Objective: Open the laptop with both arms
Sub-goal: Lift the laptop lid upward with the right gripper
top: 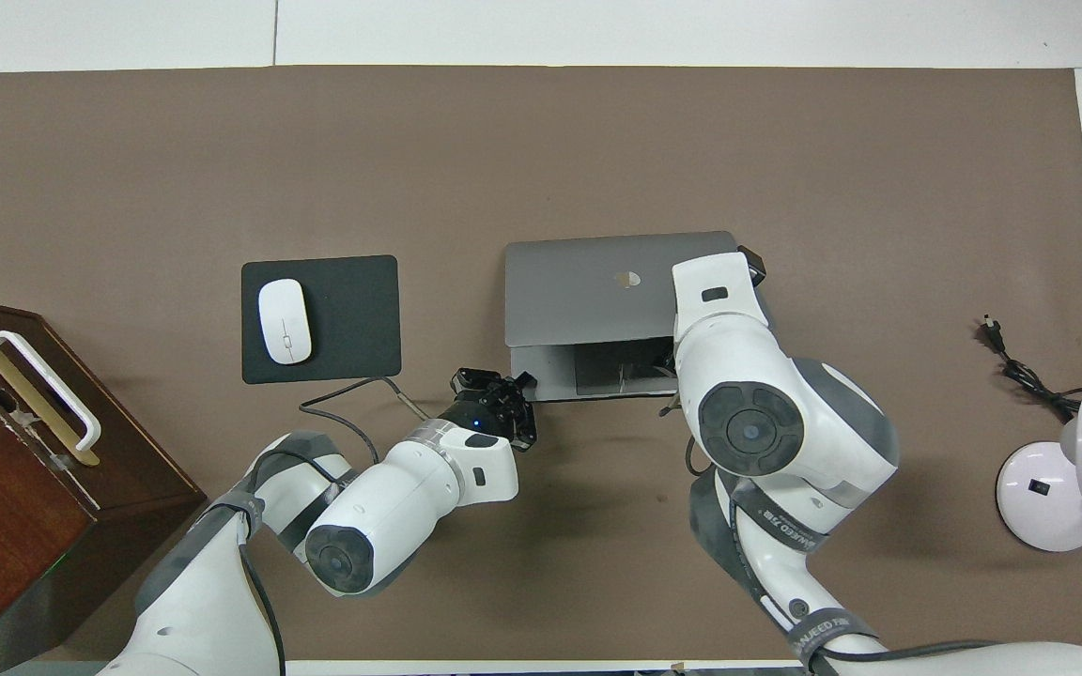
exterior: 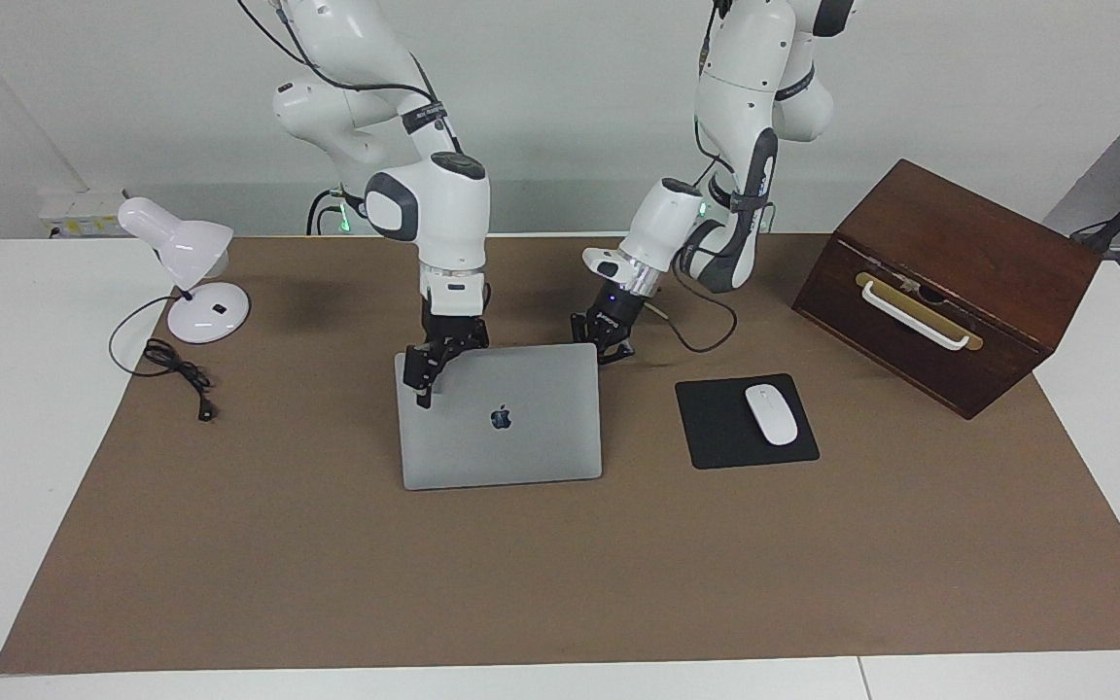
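I see laptop [exterior: 500,416] lid half up; right gripper [exterior: 432,371] open at lid corner, left gripper [exterior: 605,343] at base corner, state unclear.

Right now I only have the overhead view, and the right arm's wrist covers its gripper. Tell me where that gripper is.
Observer: The right gripper is at the raised edge of the laptop lid, at the corner toward the right arm's end.
Operator: Give me the left gripper's height too.
Observer: The left gripper is low, close to the brown mat, beside the lid's other raised corner. I cannot tell whether it touches the laptop.
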